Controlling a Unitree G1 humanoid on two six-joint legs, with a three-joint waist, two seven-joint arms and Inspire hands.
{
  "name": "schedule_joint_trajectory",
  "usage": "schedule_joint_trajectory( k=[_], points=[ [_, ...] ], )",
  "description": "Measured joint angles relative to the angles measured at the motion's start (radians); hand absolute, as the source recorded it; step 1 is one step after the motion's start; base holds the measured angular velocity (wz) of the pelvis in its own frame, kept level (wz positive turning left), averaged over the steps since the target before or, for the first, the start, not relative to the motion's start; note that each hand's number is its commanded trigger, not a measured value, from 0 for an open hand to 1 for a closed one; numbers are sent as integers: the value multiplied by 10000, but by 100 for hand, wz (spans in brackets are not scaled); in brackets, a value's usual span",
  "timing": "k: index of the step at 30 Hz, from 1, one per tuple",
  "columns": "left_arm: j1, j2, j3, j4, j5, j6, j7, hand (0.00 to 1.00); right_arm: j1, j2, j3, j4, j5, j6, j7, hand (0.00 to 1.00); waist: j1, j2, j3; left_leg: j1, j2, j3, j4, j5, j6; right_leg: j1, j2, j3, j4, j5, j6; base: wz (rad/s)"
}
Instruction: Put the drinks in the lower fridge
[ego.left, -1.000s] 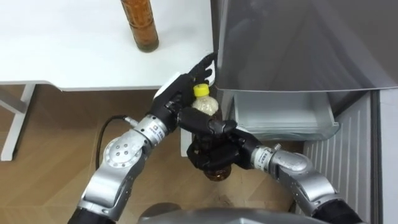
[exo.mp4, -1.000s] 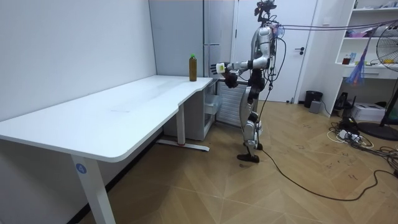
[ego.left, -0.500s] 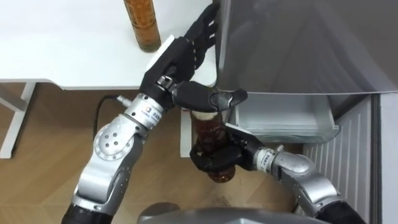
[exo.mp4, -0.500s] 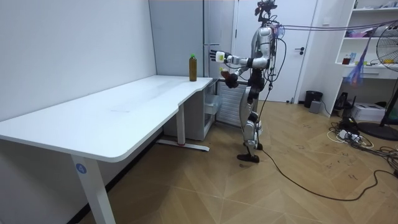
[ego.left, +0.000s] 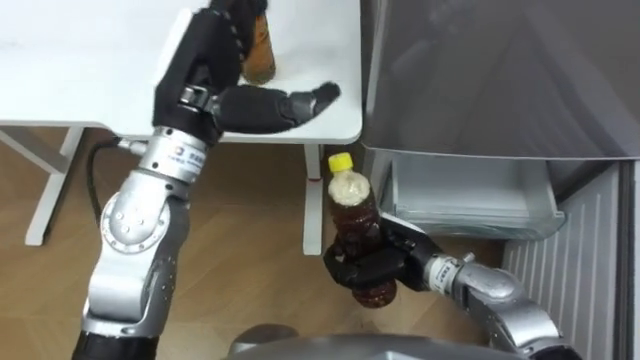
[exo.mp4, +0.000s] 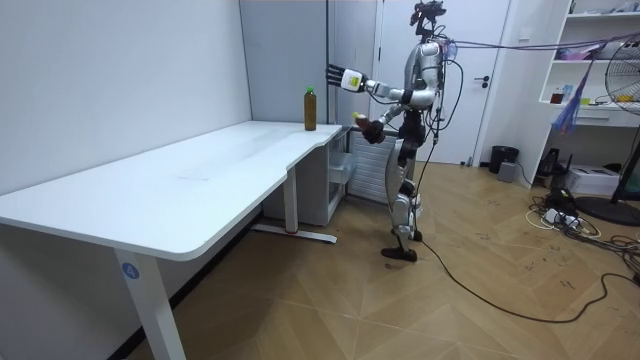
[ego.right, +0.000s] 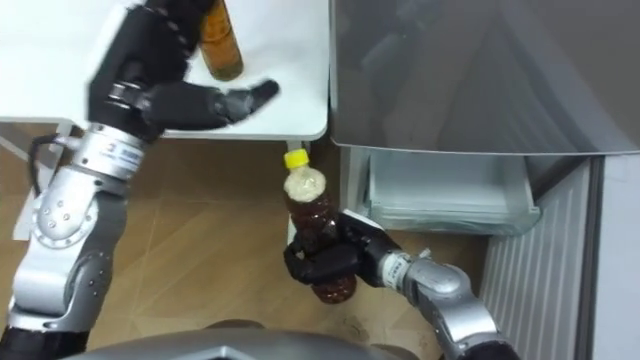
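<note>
A tidy office-like room set up as a test space. A long white bench (exo.mp4: 200, 170) runs from eight o'clock toward a grey fridge (exo.mp4: 352, 60) at twelve. The floor (exo.mp4: 330, 300) is wood parquet. At two o'clock are a white door (exo.mp4: 492, 70), cluttered shelves (exo.mp4: 598, 62) and a fan (exo.mp4: 626, 75). Loose cables (exo.mp4: 568, 218) lie at four.

left arm: raised, stretched forward | left robot hand (ego.left: 205, 60): fingers straight, thumb out sideways, holding nothing | right arm: bent, forearm low before the body | right robot hand (ego.left: 362, 268): fingers curled round tilted bottle (ego.left: 350, 200)
</note>
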Motion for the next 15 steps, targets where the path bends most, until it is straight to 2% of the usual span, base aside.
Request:
schedule_joint_trajectory(
  k=[2, 8, 12, 15],
  points=[
    [188, -11, 684, -43, 357, -215, 568, 0, 214, -14, -368, 22, 1, -123, -36, 100, 119, 2, 0, 164, -10, -83, -70, 39, -13, 141, 8, -6, -71, 0, 0, 4],
    [421, -91, 2073, -43, 355, -544, 2252, 0, 716, -19, -829, 15, -25, -168, -46, 100, 550, 2, -2, 330, -18, -125, -195, 46, -26, 302, 28, -25, -161, -6, 10, 1],
    [546, -102, 2595, -6, 374, -660, 3251, 0, 752, 14, -847, 16, -92, -168, -42, 100, 728, -6, -3, 341, -24, -147, -307, 46, -27, 299, 31, -36, -163, -8, 12, 0],
    [844, -87, 2724, 594, 390, -1015, 4055, 0, 782, 51, -830, 16, -328, -168, -162, 100, 846, -6, -9, 437, -27, -139, -310, 48, -27, 326, 32, 5, -161, -9, 13, -1]
  ],
)
